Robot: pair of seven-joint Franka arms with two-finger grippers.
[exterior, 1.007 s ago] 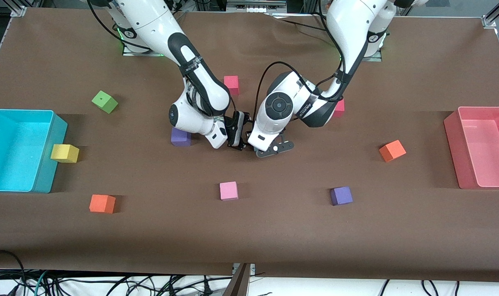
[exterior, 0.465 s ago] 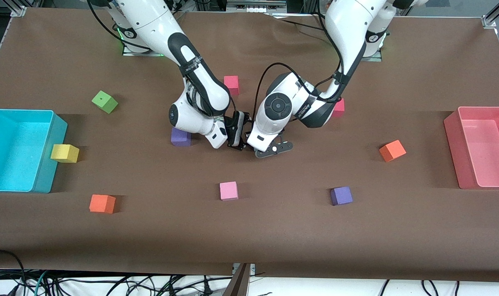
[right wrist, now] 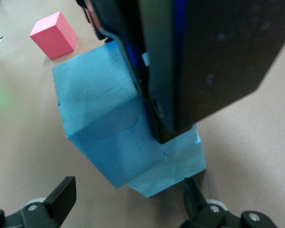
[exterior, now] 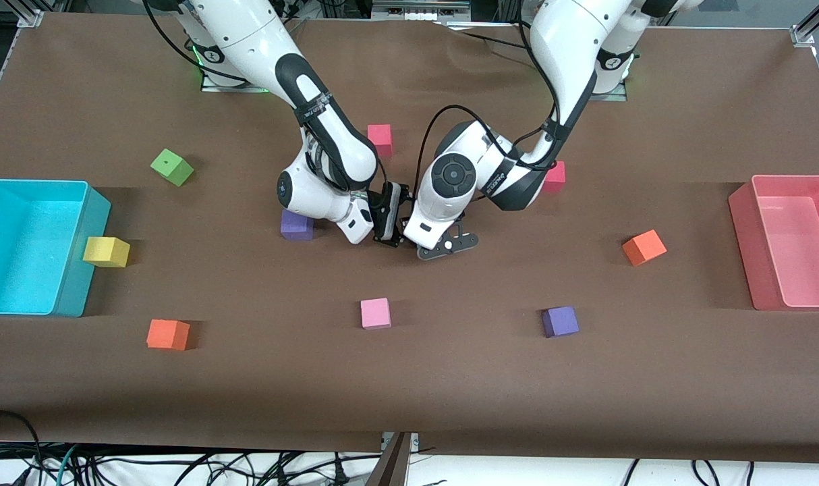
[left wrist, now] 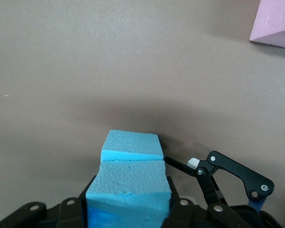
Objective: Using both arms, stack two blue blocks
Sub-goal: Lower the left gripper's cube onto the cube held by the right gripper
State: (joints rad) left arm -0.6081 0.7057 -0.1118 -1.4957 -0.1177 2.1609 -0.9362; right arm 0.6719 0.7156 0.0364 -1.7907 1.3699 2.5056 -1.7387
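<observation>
Left gripper (exterior: pixel 409 246): mine, clenched on the upper blue block (left wrist: pixel 129 183), over the table's middle, at about 1 o'clock from the pink cube (exterior: pixel 375 312) in the front view.
Upper blue block: seated on the lower blue block (left wrist: pixel 132 145); the left wrist view shows a thin seam between them, edges nearly flush.
Lower blue block: resting on the brown table (exterior: pixel 450 378), hidden in the front view under both wrists.
Why I hold on: I judge the stack is set but not yet let go; my pinch keeps the top cube square until it settles.
Right gripper (right wrist: pixel 128 202): mine as well, fingers spread wide and holding nothing, straddling the stack low down. I take it as standing guard on the base so it cannot slide.
Purple cube (exterior: pixel 297 224): on the table at 9 o'clock from the two grippers, just beside the right arm's wrist.
Red cube (right wrist: pixel 53 35): apart from the stack, clear of the work.
Next, in my judgement: part the left fingers gently and lift straight up; foam may cling to a pad and tip the top cube.
</observation>
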